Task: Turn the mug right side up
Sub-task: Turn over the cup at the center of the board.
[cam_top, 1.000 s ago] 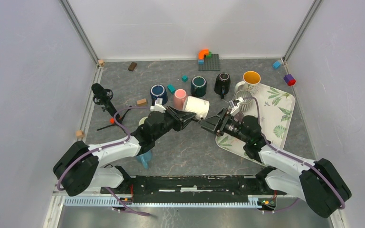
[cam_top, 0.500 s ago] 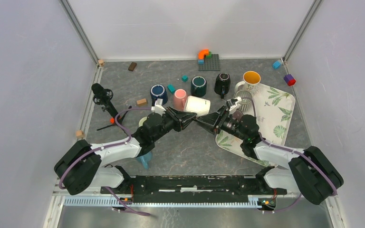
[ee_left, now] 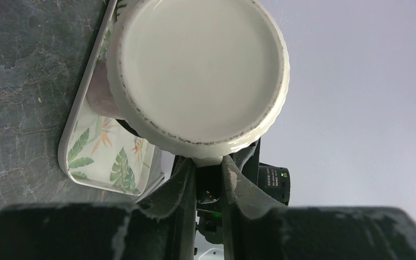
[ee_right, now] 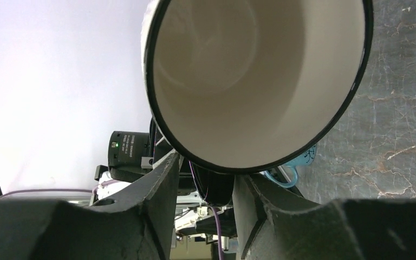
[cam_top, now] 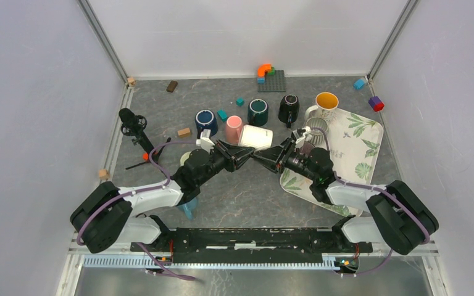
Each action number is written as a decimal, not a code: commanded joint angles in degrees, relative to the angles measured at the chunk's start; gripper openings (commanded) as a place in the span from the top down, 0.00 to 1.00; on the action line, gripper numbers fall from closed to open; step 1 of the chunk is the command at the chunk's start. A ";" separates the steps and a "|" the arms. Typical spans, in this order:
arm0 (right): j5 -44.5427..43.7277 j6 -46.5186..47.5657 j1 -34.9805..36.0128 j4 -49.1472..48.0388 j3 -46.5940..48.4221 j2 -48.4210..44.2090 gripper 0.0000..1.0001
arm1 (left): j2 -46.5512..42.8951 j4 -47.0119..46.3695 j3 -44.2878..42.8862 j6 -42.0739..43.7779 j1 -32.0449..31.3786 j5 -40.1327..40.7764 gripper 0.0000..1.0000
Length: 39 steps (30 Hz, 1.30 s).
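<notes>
The white mug [cam_top: 256, 137] hangs on its side above the table centre, its mouth facing my right arm. My left gripper [cam_top: 247, 155] is shut on the mug's handle; in the left wrist view its fingers [ee_left: 208, 162] pinch the white handle below the mug's base [ee_left: 200, 76]. My right gripper [cam_top: 261, 158] is open, tip to tip with the left one. In the right wrist view the mug's open mouth [ee_right: 254, 76] fills the frame just above my spread right gripper [ee_right: 208, 170], which holds nothing.
Behind stand blue [cam_top: 205, 120], pink [cam_top: 233, 128], dark green [cam_top: 258, 111], black [cam_top: 289, 108] and yellow [cam_top: 326, 102] mugs. A leaf-patterned tray [cam_top: 361, 145] with a glass mug [cam_top: 316, 127] lies on the right. A light blue cup [cam_top: 188, 206] sits under my left arm.
My right gripper has moved a little until its tips meet the left gripper under the mug. The mug and left arm have barely shifted.
</notes>
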<state>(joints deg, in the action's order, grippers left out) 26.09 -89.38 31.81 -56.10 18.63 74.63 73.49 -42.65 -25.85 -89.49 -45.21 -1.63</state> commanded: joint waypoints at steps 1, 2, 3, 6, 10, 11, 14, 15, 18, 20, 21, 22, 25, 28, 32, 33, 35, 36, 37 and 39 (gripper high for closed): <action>-0.04 -1.14 -0.19 -4.99 3.36 0.91 0.56 | -2.59 -8.70 0.07 -1.24 -1.17 -0.70 0.98; -0.07 -0.99 -0.19 -4.99 3.51 1.03 0.59 | -2.64 -8.60 0.24 -1.13 -1.32 -0.73 0.98; -0.03 -0.83 -0.16 -4.99 3.71 1.11 0.61 | -2.74 -8.63 0.42 -1.01 -1.48 -0.62 0.98; -0.11 0.04 -0.17 -4.86 4.21 1.45 0.71 | -3.16 -8.53 1.10 -0.97 -1.72 -0.41 0.98; -0.29 3.17 -0.20 -1.87 5.32 0.86 0.88 | -3.70 -8.21 2.00 -0.47 -1.97 -0.42 0.98; -0.33 4.37 -0.17 -0.86 5.72 0.56 0.92 | -3.79 -8.09 2.10 -0.29 -2.00 -0.45 0.98; -0.98 8.39 -0.17 3.58 7.05 -0.72 1.00 | -4.03 -7.16 1.96 0.47 -1.99 -0.58 0.98; -1.31 9.84 -0.17 5.09 7.58 -1.24 1.00 | -4.04 -7.02 1.81 0.92 -1.98 -0.74 0.98; -2.66 14.80 -0.13 11.10 9.05 -3.42 1.00 | -4.21 -5.22 1.05 2.31 -1.99 -1.16 0.92; -4.00 18.54 -0.22 15.16 10.24 -5.26 1.00 | -4.61 -3.13 0.43 3.53 -1.99 -1.35 0.82; -4.74 20.41 -0.18 17.40 10.90 -6.03 1.00 | -4.91 -1.73 0.09 4.26 -1.99 -1.44 0.78; -5.58 22.37 -0.17 19.62 11.65 -6.88 1.00 | -5.14 0.37 -0.43 4.94 -1.99 -1.64 0.73; -8.03 27.88 -0.18 25.90 14.16 -8.89 1.00 | -6.33 5.84 -1.41 7.54 -1.99 -1.69 0.60; -10.80 32.83 -0.19 31.08 16.28 -10.91 1.00 | -8.05 9.40 -1.42 9.65 -1.97 -1.12 0.48; -13.73 37.42 -0.22 36.32 18.76 -12.52 1.00 | -10.70 17.06 -3.46 13.84 -1.94 -0.92 0.35; -14.59 38.67 -0.18 37.89 19.62 -12.74 1.00 | -11.16 19.58 -4.43 15.00 -1.92 -0.93 0.32; -16.35 41.56 -0.17 41.01 21.39 -13.14 1.00 | -12.49 23.37 -6.08 17.45 -1.93 -0.84 0.27; -17.35 43.22 -0.22 42.47 22.34 -13.25 1.00 | -12.95 25.38 -6.93 18.68 -1.90 -0.63 0.24; -18.42 44.62 -0.20 44.46 23.45 -13.43 1.00 | -13.52 27.56 -7.82 20.10 -1.90 -0.46 0.21; -20.75 47.61 -0.17 47.56 25.37 -13.81 1.00 | -14.12 31.43 -9.92 23.04 -1.82 -0.56 0.15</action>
<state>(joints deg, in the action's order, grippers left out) 11.18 -50.63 31.70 -9.23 36.40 64.31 61.60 -20.82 -30.72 -76.12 -47.00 -1.85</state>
